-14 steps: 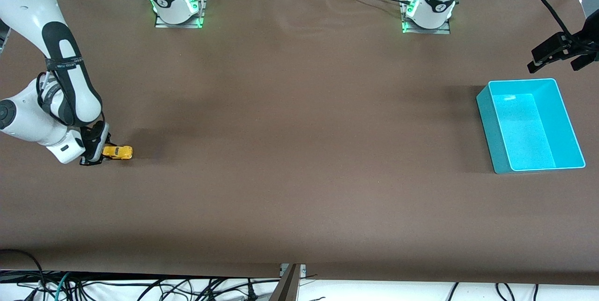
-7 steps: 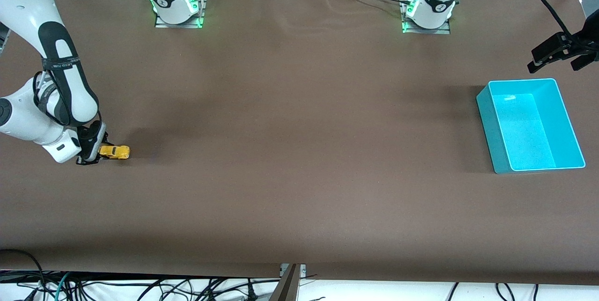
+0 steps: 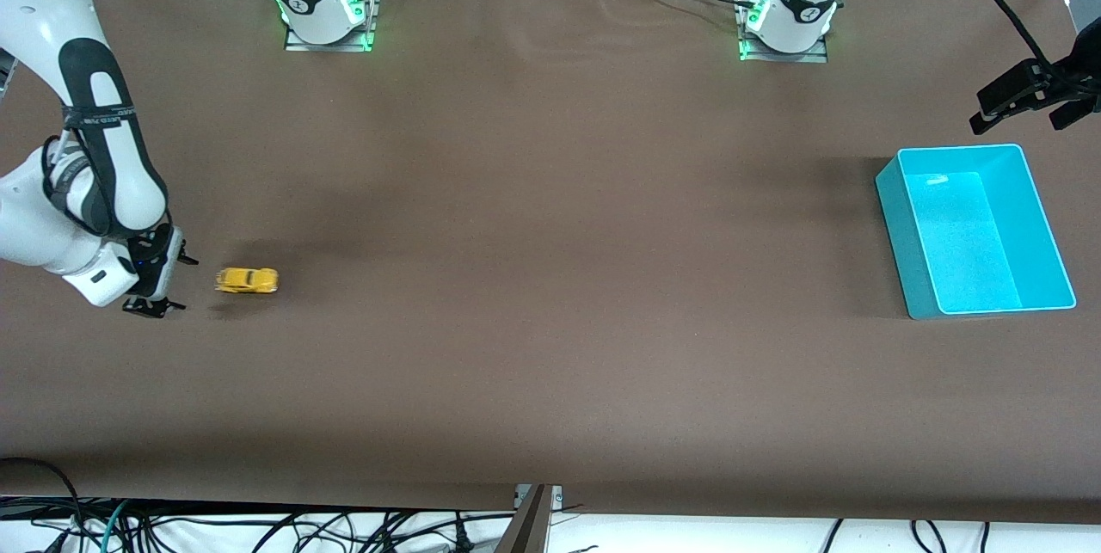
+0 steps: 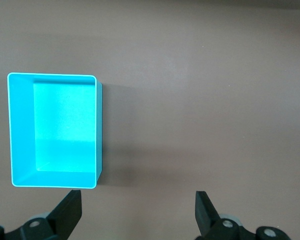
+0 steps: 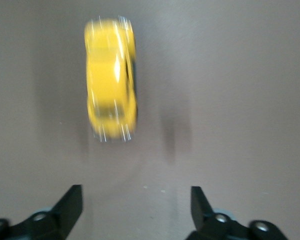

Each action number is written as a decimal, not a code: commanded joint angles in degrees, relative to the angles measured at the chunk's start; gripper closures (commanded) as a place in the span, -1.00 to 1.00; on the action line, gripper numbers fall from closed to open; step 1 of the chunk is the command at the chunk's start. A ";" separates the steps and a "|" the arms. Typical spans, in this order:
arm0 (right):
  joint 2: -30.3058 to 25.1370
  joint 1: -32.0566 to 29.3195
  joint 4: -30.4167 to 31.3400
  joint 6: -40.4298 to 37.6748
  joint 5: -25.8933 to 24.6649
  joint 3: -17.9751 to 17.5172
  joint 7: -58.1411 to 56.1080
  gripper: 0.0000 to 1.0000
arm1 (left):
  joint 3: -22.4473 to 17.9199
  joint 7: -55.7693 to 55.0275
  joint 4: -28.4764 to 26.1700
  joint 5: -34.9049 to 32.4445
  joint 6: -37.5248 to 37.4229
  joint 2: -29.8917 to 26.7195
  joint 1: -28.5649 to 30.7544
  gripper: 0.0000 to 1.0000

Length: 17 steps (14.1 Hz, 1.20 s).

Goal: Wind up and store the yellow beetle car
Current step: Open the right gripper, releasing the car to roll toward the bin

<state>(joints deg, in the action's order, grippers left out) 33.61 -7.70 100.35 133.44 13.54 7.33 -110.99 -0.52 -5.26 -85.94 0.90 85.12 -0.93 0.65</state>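
From the front, the right arm bends low at its end of the table, its gripper (image 3: 163, 282) wide and empty beside the free car (image 3: 247, 279), while the left wrist view shows the left gripper (image 4: 137, 212) wide above the table near the bin (image 4: 21, 130), and the right wrist view shows the car (image 5: 111, 85) clear of the spread fingers (image 5: 70, 205).

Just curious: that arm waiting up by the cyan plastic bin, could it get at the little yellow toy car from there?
Probably not: the tiny yellow toy car lies at the right arm's end of the table, a long way from the left end effector. Nothing blocks it.
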 commanded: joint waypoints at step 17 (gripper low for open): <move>-8.29 8.14 -21.95 -32.79 0.27 -0.47 65.78 -1.00 | 0.08 0.34 1.65 0.59 -0.92 0.67 0.31 -1.00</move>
<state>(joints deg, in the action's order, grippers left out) 27.22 -0.28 78.54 103.70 13.64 6.62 -52.81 -0.55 -5.26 -85.93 0.90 85.12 -0.93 0.66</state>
